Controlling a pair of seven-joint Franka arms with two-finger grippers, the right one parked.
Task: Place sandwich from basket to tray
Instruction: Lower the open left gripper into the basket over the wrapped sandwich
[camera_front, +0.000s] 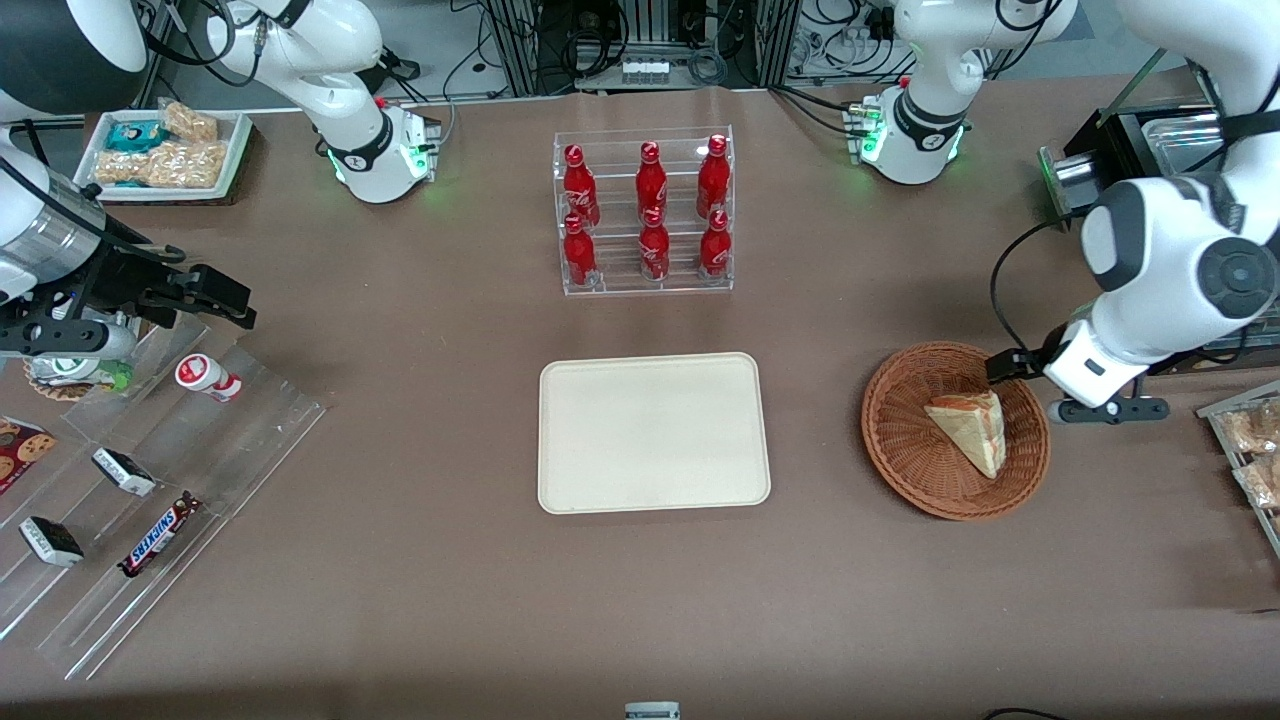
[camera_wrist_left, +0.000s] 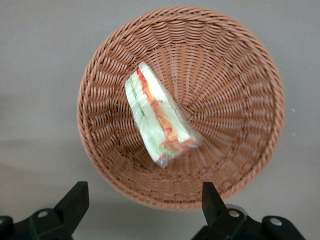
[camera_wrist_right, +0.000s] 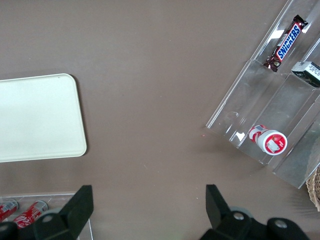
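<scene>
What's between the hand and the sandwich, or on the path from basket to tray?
Nothing visible. The hand hovers open above the basket, near its rim, and the sandwich lies uncovered inside it. Bare table separates the basket from the tray. The bottle rack stands farther from the front camera, off that line.

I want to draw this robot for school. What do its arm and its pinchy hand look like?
The working arm is fat, rounded and glossy white, with dark grey round caps at its joints and a black cable looping off it. Its base glows with a green light. The gripper, poised above the basket with the sandwich, is open and has two black wedge-shaped fingers on black blocks with silver screws.
</scene>
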